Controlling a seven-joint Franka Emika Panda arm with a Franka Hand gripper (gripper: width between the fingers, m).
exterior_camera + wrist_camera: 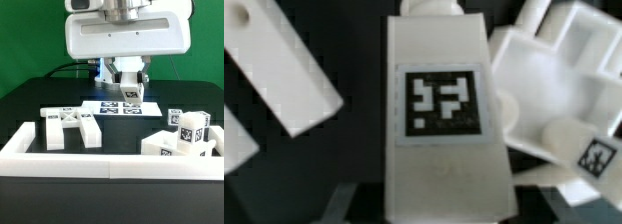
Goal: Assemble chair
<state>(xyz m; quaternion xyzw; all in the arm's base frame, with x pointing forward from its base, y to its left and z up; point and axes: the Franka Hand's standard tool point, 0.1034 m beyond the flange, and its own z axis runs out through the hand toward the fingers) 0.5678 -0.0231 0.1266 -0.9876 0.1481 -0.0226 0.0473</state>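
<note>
**Chair in pieces, one part in the robot's grip**

Much of the scene is hard to read. In the exterior view the arm's white housing (pixel 125 35) is cut off at the top edge, and the two-finger gripper (pixel 129 86) sits small and partly in shadow beneath it, but its fingers can be picked out there. The wrist view is soft with blur. Its lower corners show only dark shapes that may be the fingers, and the white parts to either side run out of the picture.

The jaws stand narrow, closed on a long white plastic block (pixel 441 110) bearing a black-and-white square tag (the same tagged piece (pixel 130 95) shows under the gripper in the exterior view). The block hangs above the black table, nearer the front than the thin flat marker board (pixel 105 106). It does not touch the board.

The rest of the chair lies loose on the black table (pixel 30 100). An X-braced white frame (pixel 70 125) lies flat at the exterior view's left. A heap of white blocky pieces (pixel 185 135) with tags sits at the exterior view's right, well apart from the frame. Both lie behind the long low white rail (pixel 100 162) at the front.
</note>
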